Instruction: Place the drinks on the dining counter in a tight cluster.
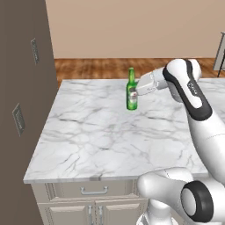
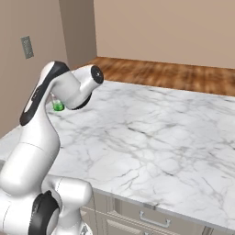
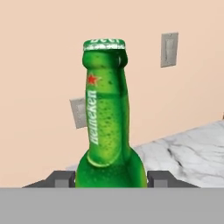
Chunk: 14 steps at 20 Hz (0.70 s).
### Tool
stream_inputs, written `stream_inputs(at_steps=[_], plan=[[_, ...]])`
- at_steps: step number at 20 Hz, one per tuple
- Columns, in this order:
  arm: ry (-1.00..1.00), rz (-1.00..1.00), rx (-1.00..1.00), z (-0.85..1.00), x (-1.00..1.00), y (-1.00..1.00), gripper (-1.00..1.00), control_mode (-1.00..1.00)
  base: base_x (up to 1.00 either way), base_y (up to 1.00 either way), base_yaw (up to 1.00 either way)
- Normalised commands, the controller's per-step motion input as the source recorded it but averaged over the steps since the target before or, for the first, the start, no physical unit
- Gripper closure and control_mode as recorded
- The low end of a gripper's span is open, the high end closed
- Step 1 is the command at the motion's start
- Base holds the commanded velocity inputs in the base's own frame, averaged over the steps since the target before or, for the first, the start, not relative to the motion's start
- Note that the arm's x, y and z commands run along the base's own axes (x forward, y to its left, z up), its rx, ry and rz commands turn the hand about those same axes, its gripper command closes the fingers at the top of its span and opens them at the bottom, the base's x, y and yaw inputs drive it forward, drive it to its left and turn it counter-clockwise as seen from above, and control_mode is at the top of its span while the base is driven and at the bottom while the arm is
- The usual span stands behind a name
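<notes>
Green bottle (image 3: 107, 122) stands upright between the two fingers (image 3: 61, 178) of the hand (image 1: 139, 88), which pinches its body side-on over the marble desk (image 1: 101, 132), apparently so it stays level for carrying

- A marble-topped cabinet (image 1: 110, 132) has a white slab veined with grey, above beige drawers.
- A drawer handle (image 1: 94, 191), curved and metallic, sits on the drawer just beneath the slab's front edge.
- A tall brown wall (image 1: 22, 88) stands at the left, touching the marble top's side.
- Wooden floor (image 1: 110, 66) lies beyond the far edge.
- A grey wall outlet (image 3: 169, 49) is on the peach wall.
</notes>
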Motion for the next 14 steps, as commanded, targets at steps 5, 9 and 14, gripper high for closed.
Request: stream_inputs(at_steps=[5, 9, 14], plan=[[-0.01, 0.00, 0.01, 0.06, -0.03, -0.05, 1.00, -1.00, 0.00, 0.00, 0.00], [0.00, 0.00, 0.00, 0.00, 0.00, 0.00, 1.00, -1.00, 0.00, 0.00, 0.00], [0.00, -0.01, 0.00, 0.00, -0.08, -0.04, 1.00, 1.00, -0.22, -0.16, -0.05]])
